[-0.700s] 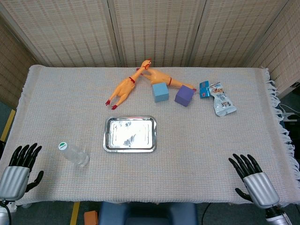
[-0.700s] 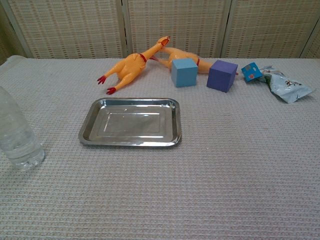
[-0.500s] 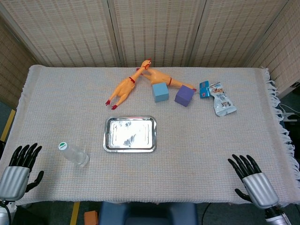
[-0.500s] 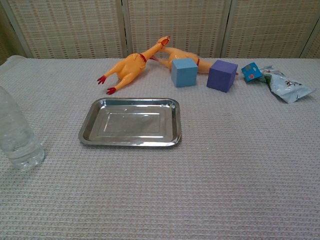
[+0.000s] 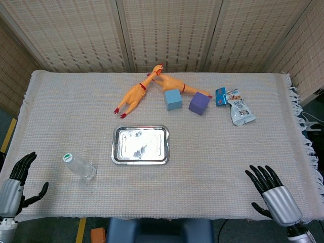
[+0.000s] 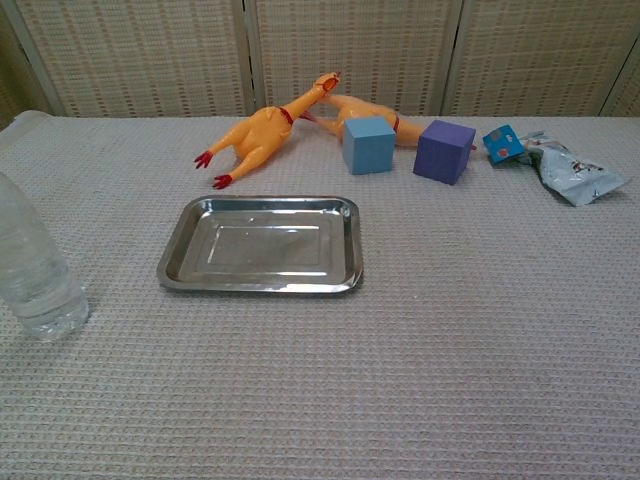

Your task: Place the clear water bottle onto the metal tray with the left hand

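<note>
Woven cloth (image 5: 76,116) covers the table; bottle (image 5: 80,166) stands left of tray (image 5: 140,145) (apart), near left hand (image 5: 14,188), spread like right hand (image 5: 272,196).

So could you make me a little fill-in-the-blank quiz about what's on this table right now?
1. The clear water bottle stands upright on the cloth, to the ____ of the metal tray in the head view.
2. The tray holds ____.
3. The left hand, fingers apart, holds ____.
4. Beside the light blue cube sits a ____ cube.

Missing words: left; nothing; nothing; purple
</note>
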Robot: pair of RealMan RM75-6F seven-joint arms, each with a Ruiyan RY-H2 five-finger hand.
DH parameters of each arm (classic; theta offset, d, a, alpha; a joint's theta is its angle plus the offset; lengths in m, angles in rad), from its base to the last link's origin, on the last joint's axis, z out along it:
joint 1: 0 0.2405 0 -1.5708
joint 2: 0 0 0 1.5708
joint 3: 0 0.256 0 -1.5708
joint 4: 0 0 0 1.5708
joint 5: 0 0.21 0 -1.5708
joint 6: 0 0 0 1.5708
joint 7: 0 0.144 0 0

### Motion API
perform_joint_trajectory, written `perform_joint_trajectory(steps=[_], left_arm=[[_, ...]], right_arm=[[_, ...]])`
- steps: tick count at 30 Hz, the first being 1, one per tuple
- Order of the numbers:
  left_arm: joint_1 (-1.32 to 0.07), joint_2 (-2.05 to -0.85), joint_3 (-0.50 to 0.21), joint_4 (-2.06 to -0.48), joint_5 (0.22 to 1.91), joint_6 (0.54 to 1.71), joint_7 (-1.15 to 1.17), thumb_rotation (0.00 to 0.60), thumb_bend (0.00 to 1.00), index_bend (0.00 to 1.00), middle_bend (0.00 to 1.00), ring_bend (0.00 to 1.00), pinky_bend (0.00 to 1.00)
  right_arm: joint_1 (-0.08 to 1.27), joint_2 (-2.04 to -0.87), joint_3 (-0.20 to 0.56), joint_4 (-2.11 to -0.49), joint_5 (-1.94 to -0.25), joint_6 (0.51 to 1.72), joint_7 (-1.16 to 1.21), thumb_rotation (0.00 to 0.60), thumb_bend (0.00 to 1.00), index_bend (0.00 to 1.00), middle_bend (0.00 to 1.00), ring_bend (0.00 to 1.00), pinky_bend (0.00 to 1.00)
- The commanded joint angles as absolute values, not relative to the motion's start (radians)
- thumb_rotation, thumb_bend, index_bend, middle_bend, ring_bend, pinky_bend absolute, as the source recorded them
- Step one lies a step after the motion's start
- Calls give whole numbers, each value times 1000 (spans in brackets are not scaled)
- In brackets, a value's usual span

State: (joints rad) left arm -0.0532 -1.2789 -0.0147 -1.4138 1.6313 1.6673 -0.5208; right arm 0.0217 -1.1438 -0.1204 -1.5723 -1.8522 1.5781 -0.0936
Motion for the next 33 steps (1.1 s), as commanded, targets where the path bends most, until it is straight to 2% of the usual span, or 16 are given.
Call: perform_joint_trajectory(steps=[1, 6, 11, 20, 24, 33], left_arm=[[-54, -1306, 2, -1375, 1571, 1596, -873, 600, 367, 0, 0, 0, 81], [-68, -1352, -1, -1363, 1544, 1537, -976, 600, 332, 0, 0, 0, 71], [-74, -1419, -14, -1338, 1536, 1530, -983, 600, 329, 0, 0, 0, 46], [-96, -1484, -21, -1290, 1524, 1483, -943, 600, 327, 0, 0, 0, 18], [-109, -1550, -30, -1219, 1516, 1469, -847, 600, 328, 0, 0, 0, 15], [-131, -1582, -42, -1203, 1502, 1427, -825, 600, 325, 0, 0, 0, 15]], right_arm=[[8, -1154, -121, -1528, -1904, 1653, -40, 600, 90, 0, 0, 0, 0], [4, -1154, -125, -1522, -1906, 1655, -42, 600, 90, 0, 0, 0, 0], [4, -1146, -130, -1529, -1906, 1648, -41, 600, 90, 0, 0, 0, 0], [2, -1137, -138, -1537, -1913, 1646, -39, 600, 90, 0, 0, 0, 0], [4, -1131, -145, -1540, -1920, 1641, -37, 600, 90, 0, 0, 0, 0], [5, -1130, -148, -1548, -1920, 1627, -46, 600, 90, 0, 0, 0, 0]])
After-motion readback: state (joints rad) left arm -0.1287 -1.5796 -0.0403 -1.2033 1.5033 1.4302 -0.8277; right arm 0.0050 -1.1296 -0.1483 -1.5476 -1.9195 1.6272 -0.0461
